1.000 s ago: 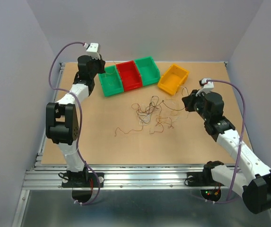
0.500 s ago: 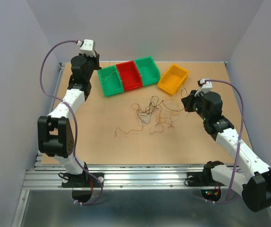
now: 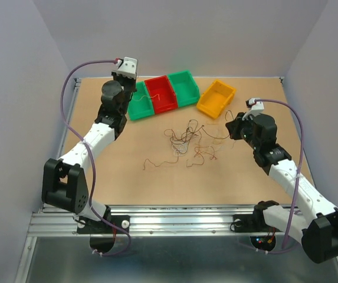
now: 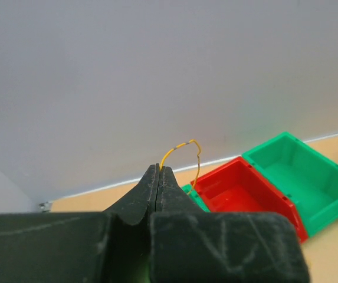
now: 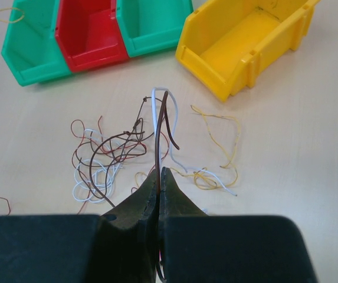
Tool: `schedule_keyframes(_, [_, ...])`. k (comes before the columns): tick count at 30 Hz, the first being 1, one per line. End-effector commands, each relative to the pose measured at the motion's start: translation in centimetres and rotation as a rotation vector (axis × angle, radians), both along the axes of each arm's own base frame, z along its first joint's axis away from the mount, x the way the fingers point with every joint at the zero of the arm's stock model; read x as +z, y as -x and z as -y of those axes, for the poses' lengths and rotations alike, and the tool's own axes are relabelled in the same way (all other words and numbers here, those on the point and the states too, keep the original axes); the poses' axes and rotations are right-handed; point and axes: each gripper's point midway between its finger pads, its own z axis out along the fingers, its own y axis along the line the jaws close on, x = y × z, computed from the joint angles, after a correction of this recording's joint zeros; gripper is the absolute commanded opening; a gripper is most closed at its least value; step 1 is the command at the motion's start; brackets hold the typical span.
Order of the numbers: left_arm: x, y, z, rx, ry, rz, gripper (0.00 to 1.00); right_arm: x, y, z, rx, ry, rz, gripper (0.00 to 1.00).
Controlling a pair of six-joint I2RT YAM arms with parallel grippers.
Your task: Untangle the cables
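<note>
Left pincer (image 4: 159,171), eleven o'clock, clamps a yellow wire (image 4: 183,144); right pincer (image 5: 159,174), three o'clock, clamps a brown wire (image 5: 160,135) that could yank the tangle (image 3: 186,141) tighter.

No legible writing anywhere on the robot's counter.

Seen from the room, the green bins (image 3: 138,105), red bin (image 3: 160,94) and yellow bin (image 3: 216,98) are plain plastic. The counter (image 3: 157,186) and both arms (image 3: 92,141) show no label, brand, number or sign that can be read in any view.
</note>
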Motion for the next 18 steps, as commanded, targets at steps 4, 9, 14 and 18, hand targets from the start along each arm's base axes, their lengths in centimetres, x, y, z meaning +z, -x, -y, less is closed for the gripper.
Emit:
schedule_keyframes(4, [13.2, 4.9, -4.2, 0.133, 0.045, 0.286, 0.00, 0.0, -0.3, -0.3, 0.020, 0.008, 0.008, 0.02])
schedule_keyframes(9, [15.4, 7.5, -4.2, 0.085, 0.073, 0.341, 0.00, 0.2, -0.2, -0.3, 0.022, 0.009, 0.015, 0.02])
schedule_keyframes(14, [15.1, 7.6, -2.5, -0.012, 0.090, 0.320, 0.00, 0.2, -0.2, -0.3, 0.022, 0.007, 0.016, 0.02])
schedule_keyframes(18, [13.7, 6.5, -0.8, -0.089, 0.102, 0.275, 0.00, 0.1, -0.1, -0.3, 0.023, 0.006, 0.012, 0.02])
